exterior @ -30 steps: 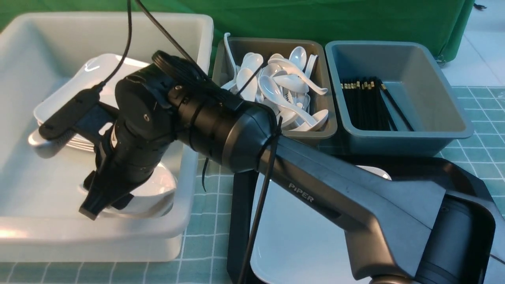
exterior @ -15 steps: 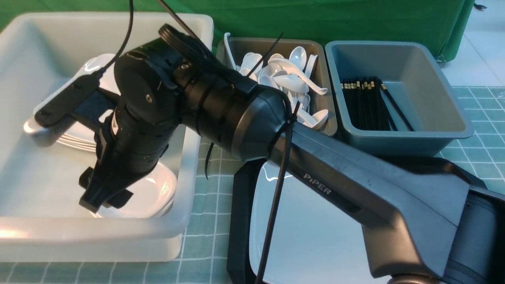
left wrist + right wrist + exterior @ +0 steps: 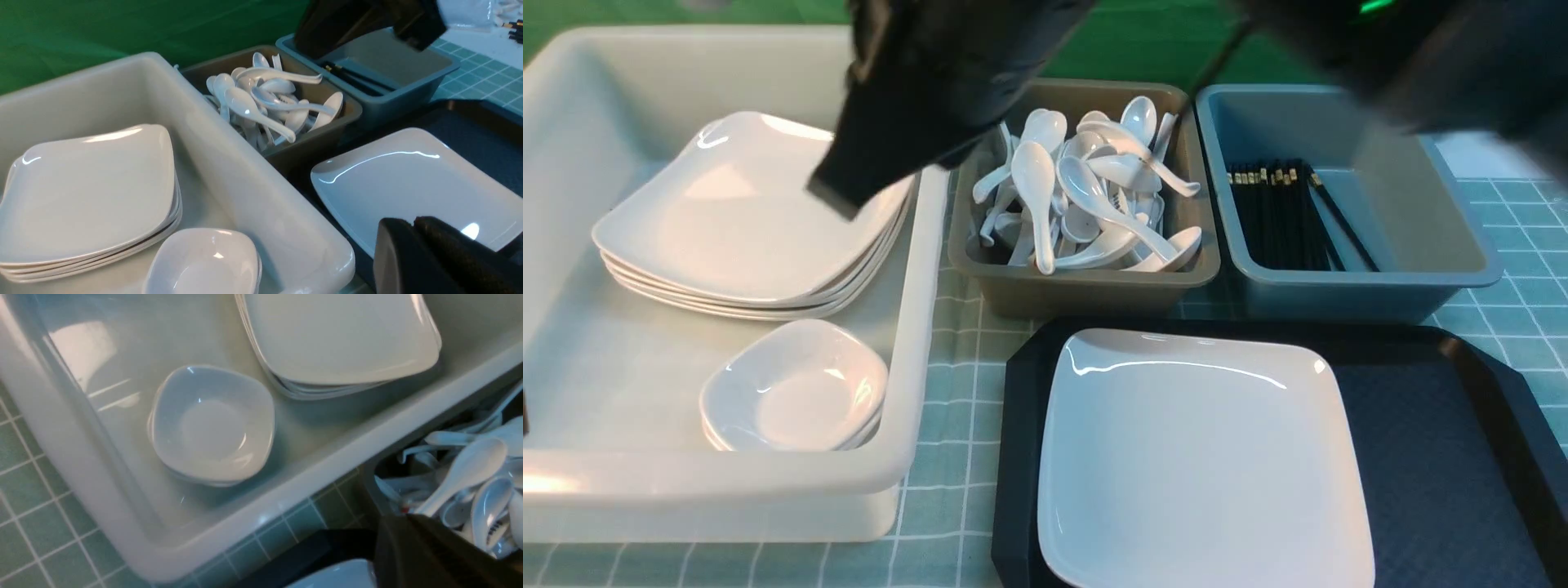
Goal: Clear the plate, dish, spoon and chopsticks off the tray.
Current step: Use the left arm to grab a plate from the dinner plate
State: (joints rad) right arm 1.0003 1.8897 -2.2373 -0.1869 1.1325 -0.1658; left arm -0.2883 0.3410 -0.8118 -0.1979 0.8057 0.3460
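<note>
Right end effector [image 3: 840, 189] risen, plate [image 3: 1201, 457] on tray [image 3: 1421, 457]

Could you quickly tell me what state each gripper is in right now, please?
Left gripper: shut, holding nothing.
Right gripper: nearly shut, holding nothing.

1. Front cam sits between my arms, looking forward and down. The tray [image 3: 1421, 457] is nearest on my right and the white tub [image 3: 923, 327] is on my left. The spoon tub [image 3: 1086, 282] and chopstick tub [image 3: 1421, 220] are behind, with the green backdrop [image 3: 1143, 45] farthest.
2. Left wrist cam rides high, looking slantwise across the white tub toward the plate [image 3: 408, 179].
3. Right wrist cam hangs close, facing nearly straight down on the small dishes [image 3: 212, 424].
4. All three catch the white tub and spoon tub. Front and left wrist also share the plate and chopstick tub.
</note>
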